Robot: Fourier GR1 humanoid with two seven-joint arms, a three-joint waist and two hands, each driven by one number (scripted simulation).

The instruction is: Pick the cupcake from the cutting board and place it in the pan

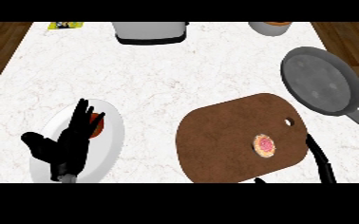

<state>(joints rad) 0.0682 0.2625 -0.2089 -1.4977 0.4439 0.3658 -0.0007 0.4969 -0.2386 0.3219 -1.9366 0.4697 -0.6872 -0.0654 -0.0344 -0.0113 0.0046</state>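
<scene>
My left hand (67, 144) is open, fingers straight and pointing up, and it holds nothing. It shows over a white plate (112, 140), far to the left of the board (224, 142). Behind my fingers there is something reddish-brown on the plate, but I cannot tell what it is, because my hand covers most of it.

Of my right hand (321, 159) I see only some black fingers at the lower right corner of the board, cut off by the edge of the view. I cannot tell if it is open or closed.

The cupcake (264, 144) sits on the right part of the board, below the small hole in the board. It looks small and round, with a pink top and a pale yellow rim. Nothing touches it.

The pan (319, 80) is grey and round, just above and right of the board, with nothing in it that I can see.

Far above the board, a grey appliance (150, 32) and a grey bowl (269, 27) are cut off at the top edge.

I count one cupcake, one board, one pan, one plate.
</scene>
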